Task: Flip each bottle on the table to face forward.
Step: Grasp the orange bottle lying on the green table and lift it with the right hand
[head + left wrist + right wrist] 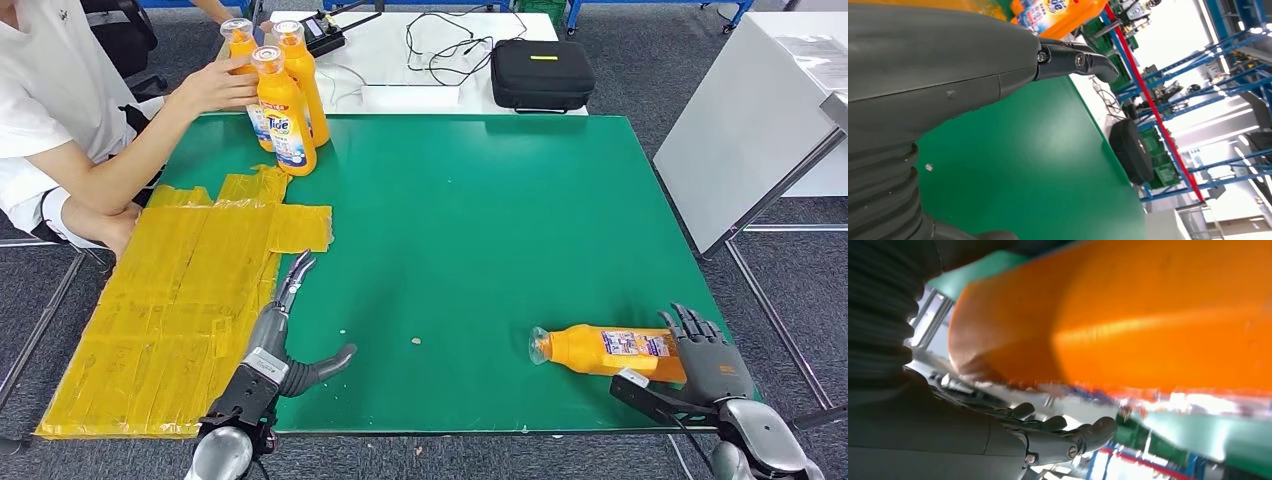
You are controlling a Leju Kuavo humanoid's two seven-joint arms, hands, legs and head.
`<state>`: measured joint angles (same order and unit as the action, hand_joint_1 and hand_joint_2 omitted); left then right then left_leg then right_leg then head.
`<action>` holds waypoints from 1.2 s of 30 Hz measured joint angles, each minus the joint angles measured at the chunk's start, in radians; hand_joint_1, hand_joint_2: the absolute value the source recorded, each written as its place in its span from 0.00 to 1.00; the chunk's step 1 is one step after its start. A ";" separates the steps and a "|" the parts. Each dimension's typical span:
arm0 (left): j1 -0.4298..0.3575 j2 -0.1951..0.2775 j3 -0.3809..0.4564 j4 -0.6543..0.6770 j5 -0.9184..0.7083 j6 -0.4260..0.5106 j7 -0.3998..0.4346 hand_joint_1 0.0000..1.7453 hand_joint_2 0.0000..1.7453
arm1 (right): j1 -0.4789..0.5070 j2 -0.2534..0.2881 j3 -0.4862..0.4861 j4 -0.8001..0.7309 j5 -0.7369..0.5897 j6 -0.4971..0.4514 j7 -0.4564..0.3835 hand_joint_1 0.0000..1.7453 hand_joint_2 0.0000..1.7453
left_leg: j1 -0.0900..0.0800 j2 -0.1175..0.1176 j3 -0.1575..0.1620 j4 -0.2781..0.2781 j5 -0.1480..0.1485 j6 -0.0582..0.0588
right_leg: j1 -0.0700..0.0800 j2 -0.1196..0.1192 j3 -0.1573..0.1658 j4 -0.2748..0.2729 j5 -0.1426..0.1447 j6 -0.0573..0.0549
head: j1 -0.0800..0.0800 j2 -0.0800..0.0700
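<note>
An orange detergent bottle lies on its side near the front right of the green table, cap pointing left, label up. My right hand is at its base end, fingers straight behind it and thumb in front, not closed on it. Seen from the right wrist, the bottle looms close above the extended fingers. My left hand is open above the table at the front left, fingers spread, holding nothing. Three more orange bottles stand upright at the back left, and a person's hand touches them.
A yellow mat covers the table's left side, beside my left hand. The person sits at the left edge. Behind the table a white desk carries cables and a black case. Another pale table stands to the right.
</note>
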<state>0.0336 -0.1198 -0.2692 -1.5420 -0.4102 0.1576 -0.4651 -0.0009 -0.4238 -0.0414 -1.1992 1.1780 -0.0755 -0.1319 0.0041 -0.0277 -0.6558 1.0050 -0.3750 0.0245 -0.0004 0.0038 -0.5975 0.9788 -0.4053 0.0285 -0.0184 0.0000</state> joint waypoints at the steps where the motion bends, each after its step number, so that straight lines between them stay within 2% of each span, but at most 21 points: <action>1: -0.003 0.000 -0.001 0.002 0.002 -0.001 -0.002 0.00 1.00 | -0.003 -0.010 0.012 0.006 -0.014 0.015 -0.001 0.97 1.00 | 0.000 0.000 0.001 0.000 0.000 0.000 | 0.000 0.000 0.000 0.000 0.000 0.000 | 0.000 0.000; 7: -0.020 0.000 -0.011 0.024 0.013 -0.001 -0.010 0.00 1.00 | -0.021 -0.068 0.082 0.040 -0.074 0.056 -0.005 1.00 1.00 | 0.000 0.000 0.007 0.000 -0.005 0.004 | 0.000 0.001 -0.002 -0.001 -0.004 0.001 | 0.000 0.000; 13: -0.025 0.000 -0.018 0.037 0.026 -0.012 -0.012 0.00 1.00 | -0.029 -0.091 0.120 0.044 -0.131 0.056 -0.029 1.00 1.00 | -0.001 0.000 0.010 0.000 -0.006 0.005 | 0.000 0.001 0.003 -0.001 -0.004 0.003 | 0.000 0.000; 15: -0.025 0.000 -0.021 0.038 0.037 -0.029 -0.012 0.00 1.00 | -0.026 -0.092 0.128 0.034 -0.138 0.016 -0.046 1.00 1.00 | -0.001 0.000 0.010 0.000 -0.005 0.005 | 0.000 0.001 0.009 -0.001 -0.004 0.004 | 0.000 0.000; 16: -0.024 0.000 -0.022 0.038 0.041 -0.038 -0.010 0.00 1.00 | -0.022 -0.084 0.130 0.024 -0.125 -0.034 -0.050 1.00 1.00 | -0.001 0.000 0.009 0.000 -0.005 0.005 | 0.000 0.001 0.011 -0.001 -0.003 0.004 | 0.000 0.000; 19: -0.019 -0.001 -0.023 0.030 0.042 -0.061 0.004 0.00 1.00 | -0.006 -0.015 0.132 -0.032 -0.083 -0.216 -0.054 1.00 1.00 | -0.001 0.001 0.007 0.000 -0.004 0.004 | 0.000 0.002 0.009 0.000 -0.003 0.004 | 0.000 0.000; 22: -0.014 -0.005 -0.026 0.016 0.037 -0.081 0.016 0.00 1.00 | 0.004 0.088 0.132 -0.148 -0.098 -0.339 -0.047 1.00 1.00 | 0.000 0.001 0.005 0.000 -0.004 0.003 | 0.000 0.002 0.006 0.001 -0.004 0.003 | -0.001 0.000; 25: -0.006 -0.008 -0.030 0.011 0.033 -0.086 0.019 0.00 1.00 | 0.005 0.169 0.130 -0.255 -0.135 -0.436 -0.050 1.00 1.00 | 0.001 -0.001 0.005 -0.001 -0.003 0.002 | 0.001 0.002 0.005 0.001 -0.005 0.002 | 0.000 0.000; 29: 0.001 -0.010 -0.040 0.009 0.031 -0.085 0.020 0.00 1.00 | 0.006 0.258 0.126 -0.364 -0.164 -0.521 -0.057 1.00 1.00 | 0.001 0.000 0.004 -0.001 -0.004 0.001 | 0.001 0.002 0.005 0.001 -0.006 0.001 | 0.000 0.000; 36: 0.006 -0.011 -0.052 0.009 0.034 -0.082 0.021 0.00 1.00 | 0.011 0.350 0.111 -0.463 -0.249 -0.608 -0.128 1.00 1.00 | -0.001 -0.001 0.003 -0.001 -0.004 0.001 | -0.001 0.002 0.004 0.001 -0.006 0.001 | 0.000 0.000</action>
<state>0.0394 -0.1312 -0.3214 -1.5328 -0.3764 0.0756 -0.4437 0.0100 -0.0742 0.0700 -1.6626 0.9287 -0.6831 -0.2597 0.0032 -0.0284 -0.6532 1.0039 -0.3794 0.0259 -0.0009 0.0054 -0.5937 0.9797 -0.4116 0.0298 -0.0184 0.0000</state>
